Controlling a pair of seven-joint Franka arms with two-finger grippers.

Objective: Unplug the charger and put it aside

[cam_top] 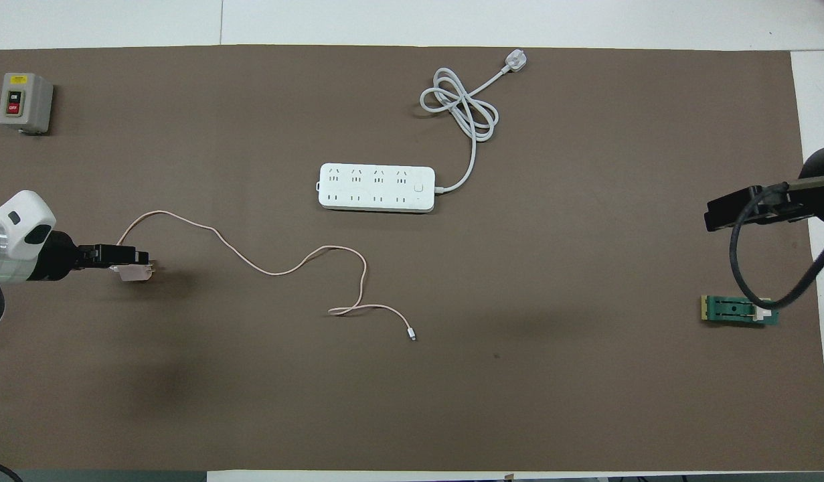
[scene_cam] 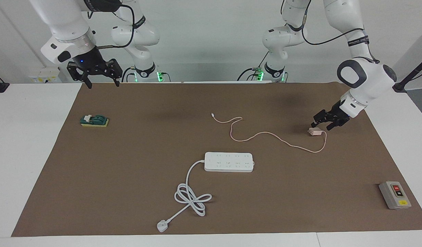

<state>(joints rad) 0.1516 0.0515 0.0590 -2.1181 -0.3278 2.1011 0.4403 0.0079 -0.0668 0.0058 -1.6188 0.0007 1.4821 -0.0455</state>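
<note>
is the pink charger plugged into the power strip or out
Out. The charger lies on the mat toward the left arm's end, apart from the power strip, beside the open left gripper.

The small pink charger [scene_cam: 314, 131] lies unplugged on the mat, cable trailing.

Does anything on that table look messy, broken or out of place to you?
Nothing looks broken or spilled. The small pink charger lies loose on the brown mat, unplugged from the white power strip, its thin cable trailing in loose curves. The left gripper hangs open just above it. The power strip's own cord lies knotted and unplugged.
</note>
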